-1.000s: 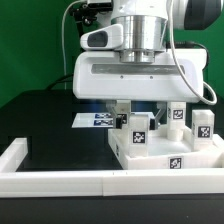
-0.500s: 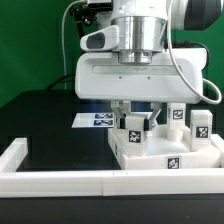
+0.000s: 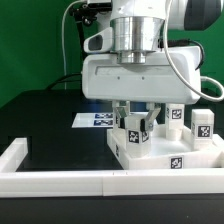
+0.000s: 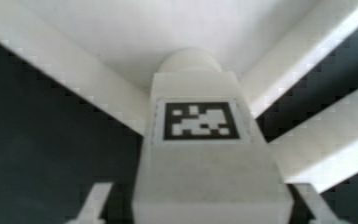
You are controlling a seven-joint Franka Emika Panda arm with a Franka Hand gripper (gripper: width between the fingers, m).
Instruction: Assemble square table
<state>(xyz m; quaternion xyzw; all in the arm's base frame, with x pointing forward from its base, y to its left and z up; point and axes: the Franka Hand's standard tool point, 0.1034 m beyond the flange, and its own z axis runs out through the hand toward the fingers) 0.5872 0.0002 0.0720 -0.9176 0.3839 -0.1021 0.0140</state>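
The square table's top is a flat white slab (image 3: pixel 200 152) lying at the exterior view's right, with a tag on its front edge. A white tagged leg (image 3: pixel 137 130) stands upright near the slab's left part. My gripper (image 3: pixel 136 118) comes straight down over it and is shut on this leg, one finger on each side. In the wrist view the leg (image 4: pixel 199 95) fills the middle, tag facing the camera, and the fingertips (image 4: pixel 98 205) flank its sides. Two more tagged legs (image 3: pixel 176 112) (image 3: pixel 203 125) stand behind on the slab.
The marker board (image 3: pixel 92 120) lies flat on the black surface just left of the slab. A long white rail (image 3: pixel 60 180) borders the surface along the front and left. The arm's wide white hand body hangs over the slab's left part.
The jaws have narrowed onto the leg. The hand has not shifted sideways. The slab and the other legs have not moved.
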